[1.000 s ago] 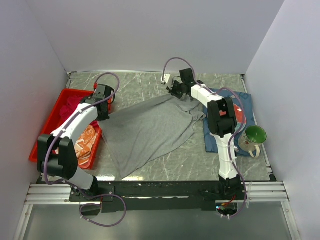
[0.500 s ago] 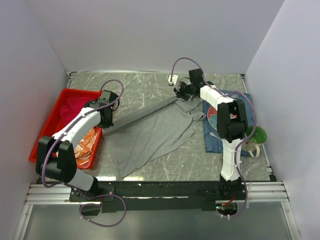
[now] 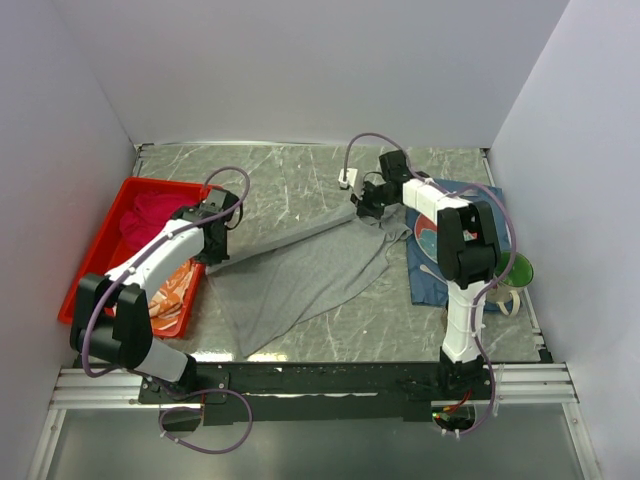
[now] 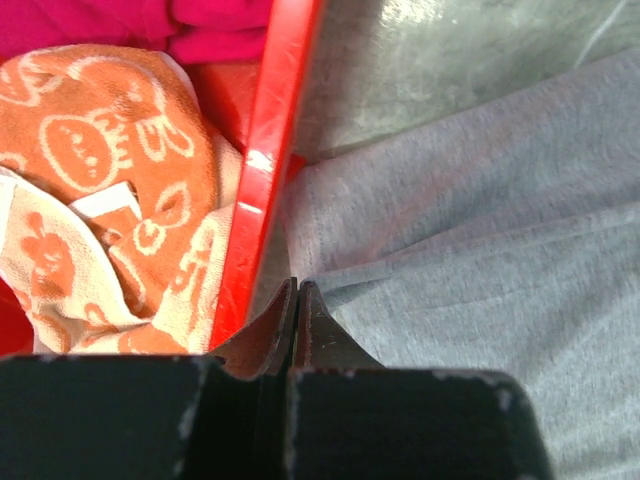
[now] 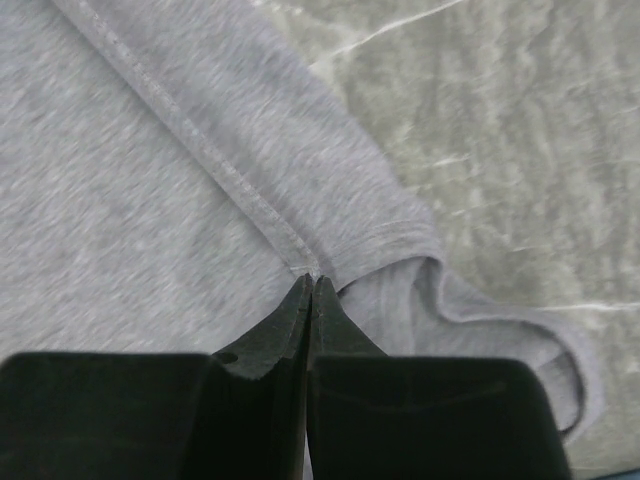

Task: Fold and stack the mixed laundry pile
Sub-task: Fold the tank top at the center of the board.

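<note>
Top external view: the grey garment [image 3: 300, 270] lies mid-table [image 3: 300, 170], its far edge stretched between the left gripper [image 3: 214, 252] and right gripper [image 3: 362, 208], both clamped on it, while the crimson shirt [image 3: 150, 212] and orange patterned cloth [image 3: 172, 285] sit in the red tray [image 3: 150, 183].

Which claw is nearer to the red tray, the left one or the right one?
Left. The left claw is just beside the red tray; the right claw is far across the grey garment.
</note>
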{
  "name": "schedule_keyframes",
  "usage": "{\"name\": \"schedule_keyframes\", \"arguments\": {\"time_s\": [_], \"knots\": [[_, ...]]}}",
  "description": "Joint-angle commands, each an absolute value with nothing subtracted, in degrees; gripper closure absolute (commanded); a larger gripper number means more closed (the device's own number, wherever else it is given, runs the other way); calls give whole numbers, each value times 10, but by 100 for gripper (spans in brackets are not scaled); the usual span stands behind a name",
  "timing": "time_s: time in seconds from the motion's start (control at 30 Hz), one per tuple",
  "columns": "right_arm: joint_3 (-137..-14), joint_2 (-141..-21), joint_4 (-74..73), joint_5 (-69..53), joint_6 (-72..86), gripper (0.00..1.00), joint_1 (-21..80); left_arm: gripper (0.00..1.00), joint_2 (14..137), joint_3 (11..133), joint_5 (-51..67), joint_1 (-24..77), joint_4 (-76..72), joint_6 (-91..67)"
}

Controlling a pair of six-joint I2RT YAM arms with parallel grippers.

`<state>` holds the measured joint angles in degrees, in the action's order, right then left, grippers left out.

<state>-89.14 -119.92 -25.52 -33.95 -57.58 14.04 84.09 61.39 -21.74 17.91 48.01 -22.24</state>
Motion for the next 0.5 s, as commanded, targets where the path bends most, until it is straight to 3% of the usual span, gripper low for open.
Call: {"name": "schedule_keyframes", "arguments": {"time_s": [0.0,0.17,0.27,0.37,0.47], "knots": [[-870,-1137,-265,-352,-591,100,129,99,828,605,-218,192,491,-236],[-858,-1130,-273,-352,-599,100,127,99,832,608,-200,205,501,-245],[-859,-1129,-306,-352,-620,100,127,94,838,620,-180,213,514,-252],[-866,-1126,-371,-365,-663,85,123,84,829,634,-137,222,550,-264],[-873,-1120,-430,-375,-701,70,111,61,788,649,-99,228,582,-271]]}}
